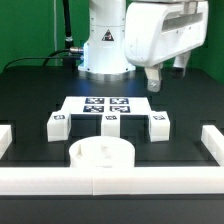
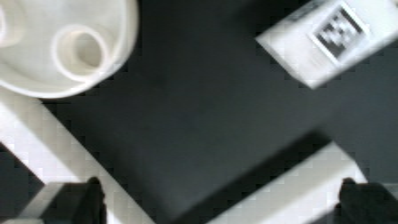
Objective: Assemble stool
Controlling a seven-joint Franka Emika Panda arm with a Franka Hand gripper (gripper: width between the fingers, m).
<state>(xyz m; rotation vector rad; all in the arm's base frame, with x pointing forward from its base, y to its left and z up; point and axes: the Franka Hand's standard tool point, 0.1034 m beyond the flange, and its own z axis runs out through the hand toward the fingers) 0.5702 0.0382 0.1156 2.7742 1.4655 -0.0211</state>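
The white round seat point(image 1: 100, 155) lies flat on the black table against the front rail, sockets up. It also shows in the wrist view point(image 2: 59, 45). Three white block legs with tags lie in a row behind it: one toward the exterior view's left point(image 1: 58, 124), one in the middle point(image 1: 110, 123), one toward the right point(image 1: 158, 125). One tagged leg point(image 2: 329, 38) shows in the wrist view. My gripper point(image 1: 154, 82) hangs in the air above and in front of the right leg. In the wrist view my gripper point(image 2: 217, 205) is wide open and empty, touching nothing.
The marker board point(image 1: 107, 104) lies behind the legs, before the robot base point(image 1: 103, 45). White border rails run along the front point(image 1: 110, 182), the exterior view's left point(image 1: 5, 140) and right point(image 1: 212, 145). White rail bands point(image 2: 267, 185) cross the wrist view.
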